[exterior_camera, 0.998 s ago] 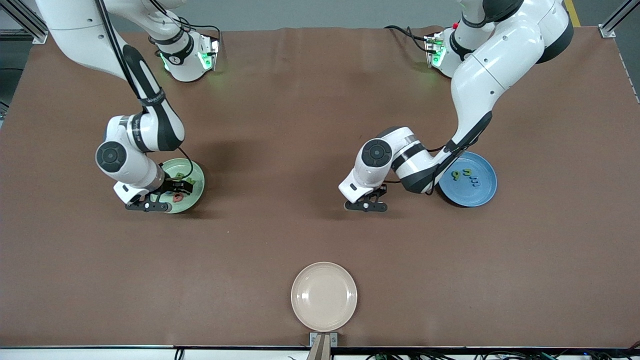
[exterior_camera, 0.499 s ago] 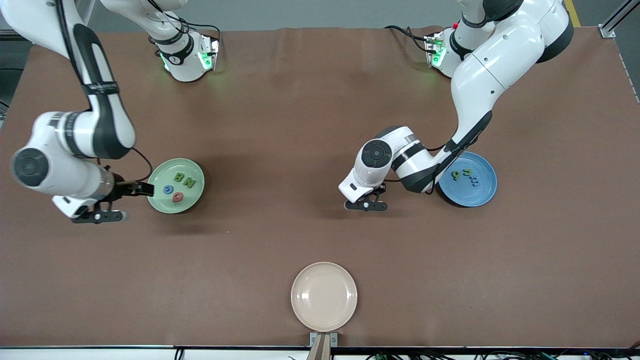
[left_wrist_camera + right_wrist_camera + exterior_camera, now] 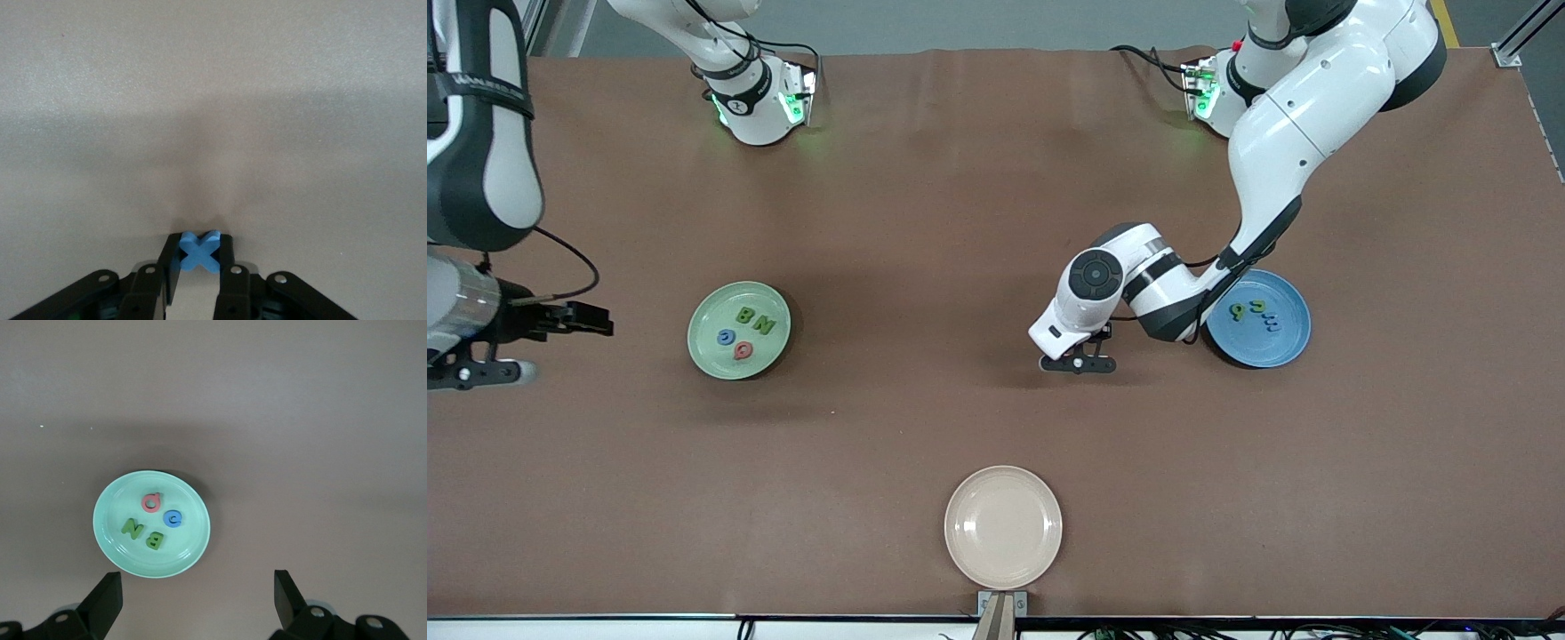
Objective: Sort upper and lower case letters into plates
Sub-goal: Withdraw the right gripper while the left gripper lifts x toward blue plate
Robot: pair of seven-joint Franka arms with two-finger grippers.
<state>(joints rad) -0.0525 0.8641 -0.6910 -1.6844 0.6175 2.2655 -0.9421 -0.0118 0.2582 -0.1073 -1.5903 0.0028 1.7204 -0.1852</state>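
The pale green plate (image 3: 703,351) holds a green B (image 3: 744,315), a green N (image 3: 764,325), a blue letter (image 3: 727,337) and a red letter (image 3: 743,351). It also shows in the right wrist view (image 3: 107,533). My right gripper (image 3: 600,320) (image 3: 197,587) is open and empty, up over the bare table beside that plate, toward the right arm's end. The blue plate (image 3: 1280,351) holds three small letters. My left gripper (image 3: 1089,342) (image 3: 199,245) is low over the table beside the blue plate, shut on a blue X (image 3: 199,252).
A cream-beige plate (image 3: 1003,526) with nothing on it sits at the table's edge nearest the front camera, midway along. The left arm's elbow and forearm hang over the blue plate's rim. The brown table top (image 3: 925,267) spreads between the plates.
My right gripper has drawn back from over the green plate toward the right arm's end of the table and risen; the red letter lies in the plate. The left arm has barely moved.
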